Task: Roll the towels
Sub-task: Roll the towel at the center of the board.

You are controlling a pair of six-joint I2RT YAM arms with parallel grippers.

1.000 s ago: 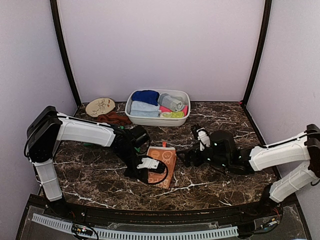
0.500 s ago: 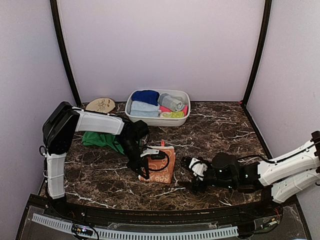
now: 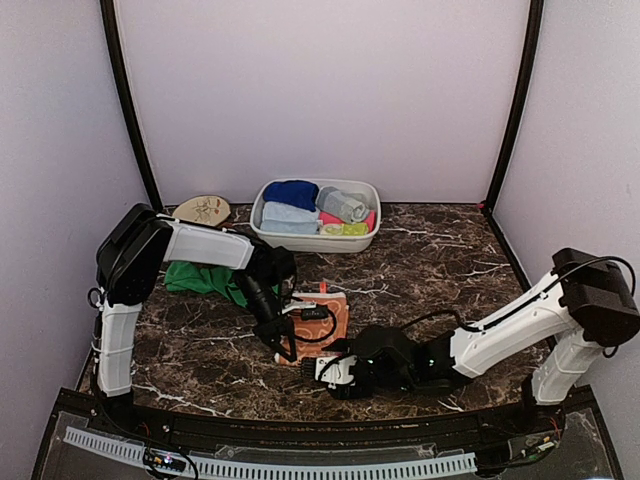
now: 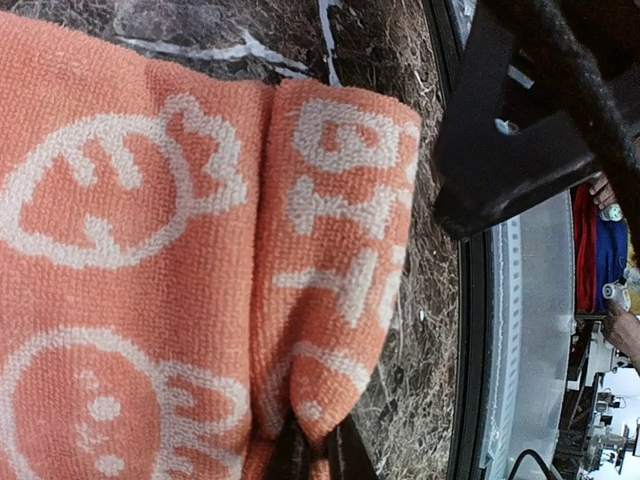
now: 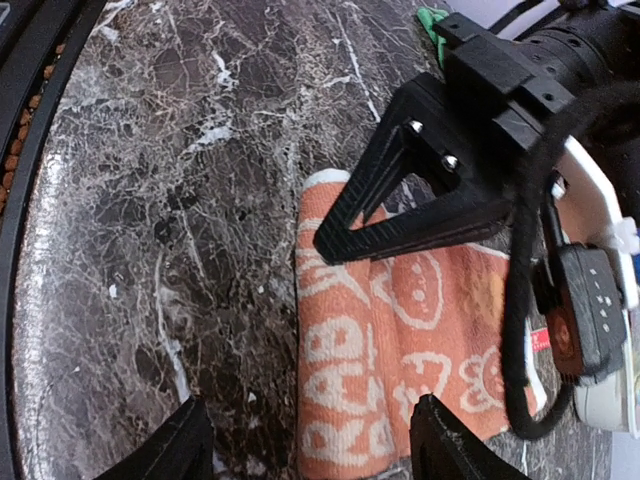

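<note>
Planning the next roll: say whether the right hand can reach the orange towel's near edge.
Probably yes: the right hand hangs open at the orange towel, nothing between; the left hand pinching its fold crowds one side.

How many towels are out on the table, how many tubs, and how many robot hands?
Towels out on the table: 2, the orange towel and the green towel
Tubs: 1, the white tub
Robot hands: 2, the left hand and the right hand
Total: 5
</note>
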